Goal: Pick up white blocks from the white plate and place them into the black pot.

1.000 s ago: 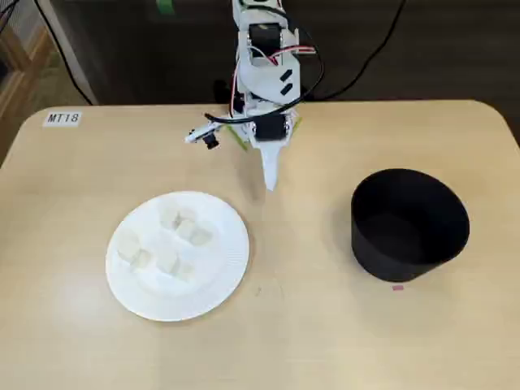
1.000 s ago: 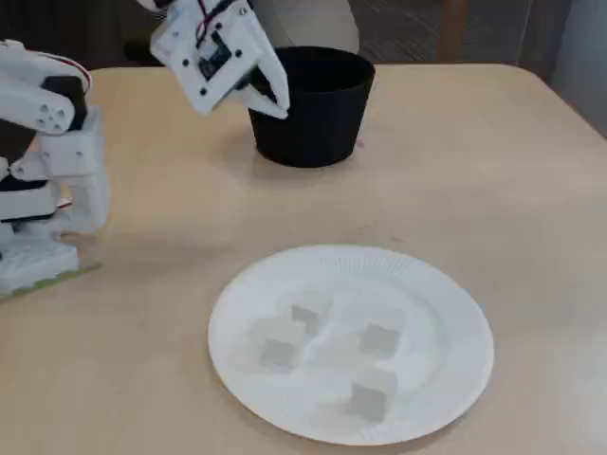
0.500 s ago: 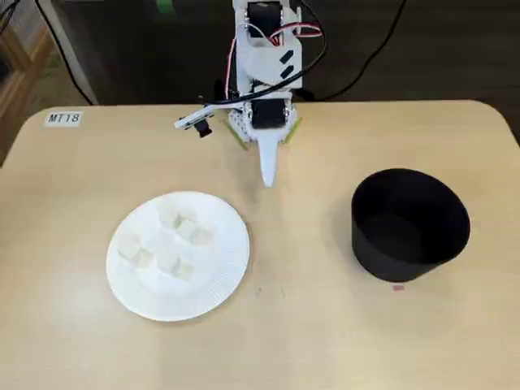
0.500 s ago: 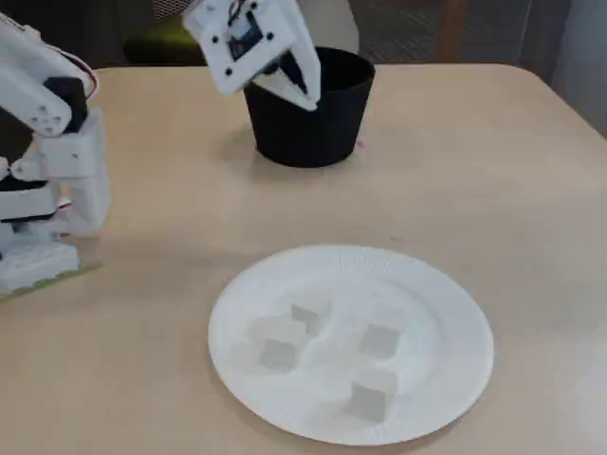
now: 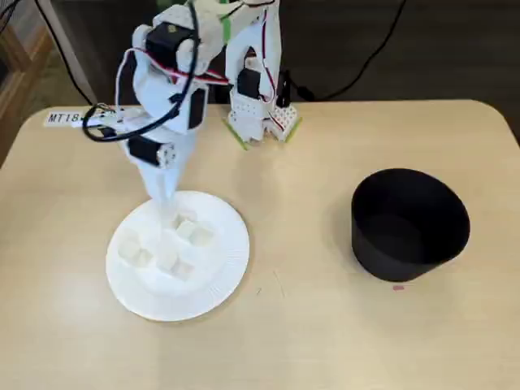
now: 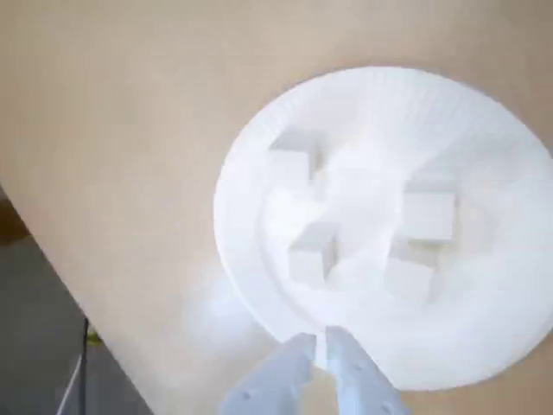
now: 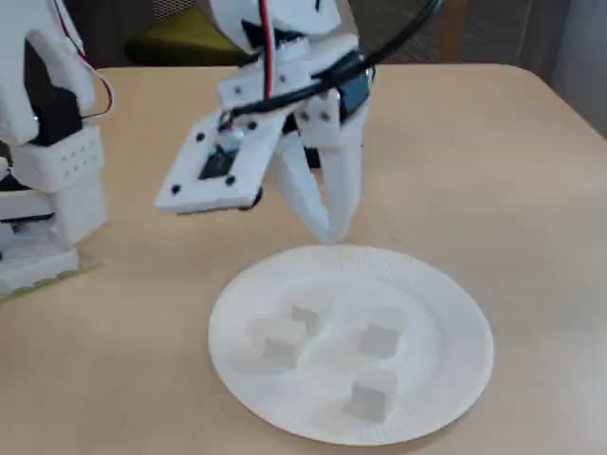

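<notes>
1. So far, progress reads as nil: four small off-white cubes, the white blocks, all lie on the round white paper plate with ribbed rim; none is lifted.
2. Matte black cylindrical pot: stands well apart from the plate, toward the right of the fixed view that takes in the whole surface; what shows of its interior looks empty, though part of its floor is hidden by the near wall.
3. Blocks, placement: clustered about the plate's centre, each apart from its neighbours; in the wrist view two lie nearer the camera, two further off.
4. White two-finger gripper: its tips are drawn together with only a sliver between them, holding nothing.
5. Gripper, position: the tips hang over the plate's rim on the arm's side, pointing down; they do not touch the rim.
6. Blocks relative to gripper: all lie past the tips, toward the plate's middle; the nearest is near but clear of them.
7. Remaining, by judgement: the whole job, meaning spread the fingers, reach further in, grasp, carry to the pot, four times over.
8. Pale wooden surface: carries plate, pot and arm base.
</notes>
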You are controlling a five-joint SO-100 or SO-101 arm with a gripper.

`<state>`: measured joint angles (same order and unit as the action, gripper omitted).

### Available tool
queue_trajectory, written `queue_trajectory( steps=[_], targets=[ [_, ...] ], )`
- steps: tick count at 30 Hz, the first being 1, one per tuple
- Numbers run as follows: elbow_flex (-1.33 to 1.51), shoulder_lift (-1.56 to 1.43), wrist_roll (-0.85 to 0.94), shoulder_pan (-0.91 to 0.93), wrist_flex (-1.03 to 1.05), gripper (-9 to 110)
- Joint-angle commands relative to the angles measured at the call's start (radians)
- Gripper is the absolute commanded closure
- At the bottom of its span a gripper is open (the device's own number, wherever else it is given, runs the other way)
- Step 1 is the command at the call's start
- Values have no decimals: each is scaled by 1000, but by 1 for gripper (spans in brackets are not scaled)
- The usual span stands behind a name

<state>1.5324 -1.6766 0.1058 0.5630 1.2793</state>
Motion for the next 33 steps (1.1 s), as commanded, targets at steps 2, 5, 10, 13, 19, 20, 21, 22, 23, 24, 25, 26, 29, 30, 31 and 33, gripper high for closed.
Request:
queue_trajectory(
  steps=[2,5,10,13,19,20,21,22,23,24,25,26,29,30,31,33],
  targets=[
    [-51,43,115,32,-20,88],
    [-77,97,129,43,-12,82],
    [-141,184,132,64,52,75],
    [-249,293,132,74,150,72],
    [-351,416,103,91,198,71],
    [-353,428,97,95,196,71],
    [-357,440,94,98,195,72],
    [-362,454,91,103,192,72],
    [-367,466,91,106,186,73],
    [-367,477,87,110,176,73],
    [-367,485,83,117,170,74],
    [-367,494,83,123,160,74],
    [-367,518,74,132,124,75],
    [-367,526,71,133,112,75],
    [-367,534,69,133,98,75],
    [-367,543,69,133,75,75]
  ],
)
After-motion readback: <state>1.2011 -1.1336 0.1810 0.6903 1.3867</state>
